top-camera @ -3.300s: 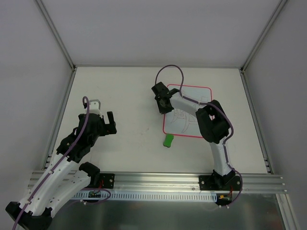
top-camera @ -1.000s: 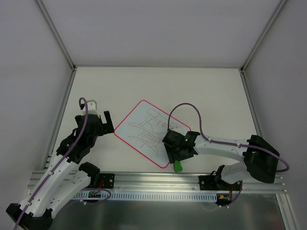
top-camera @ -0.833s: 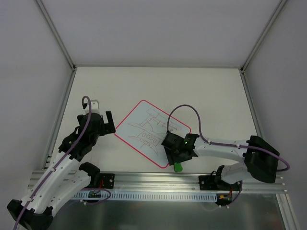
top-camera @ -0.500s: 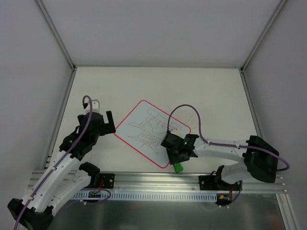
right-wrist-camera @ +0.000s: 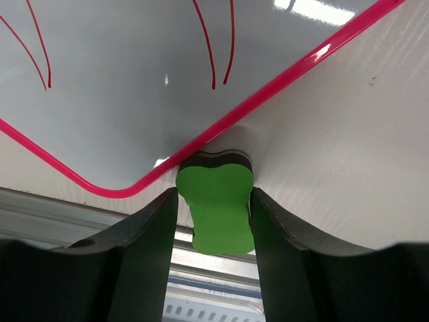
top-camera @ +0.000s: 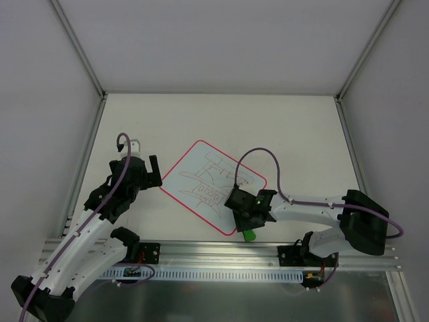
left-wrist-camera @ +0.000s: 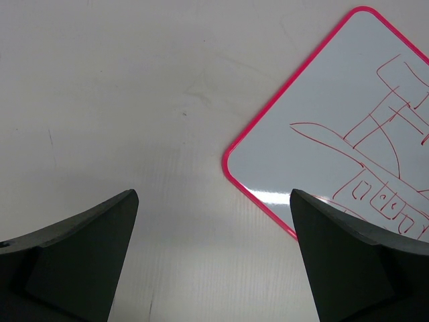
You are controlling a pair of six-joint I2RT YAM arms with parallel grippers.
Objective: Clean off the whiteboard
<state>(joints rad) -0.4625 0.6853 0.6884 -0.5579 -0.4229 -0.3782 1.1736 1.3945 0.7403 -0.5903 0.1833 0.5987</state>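
**Eraser [right-wrist-camera: 215, 207] not yet gripped at the edge of the whiteboard [top-camera: 204, 181]**

The whiteboard is laid flat on the table [top-camera: 167, 121], in its near middle part, and is turned so that its corners point like a diamond. Red line drawings are seen across its white face, inside the pink border.

The green eraser is between the part-open fingers of the right gripper [right-wrist-camera: 213, 225], which have not yet closed on it. Its dark underside is set against the pink border, on the near right edge of the whiteboard, close to the rounded nearest corner. The right arm is stretched low across the table from its base toward that corner.

The left gripper [left-wrist-camera: 213, 258] is held spread wide, with nothing between its fingers. It is placed just beside the left corner of the whiteboard. From the left wrist, that corner is seen ahead, nearer the right finger; the border is not touched.
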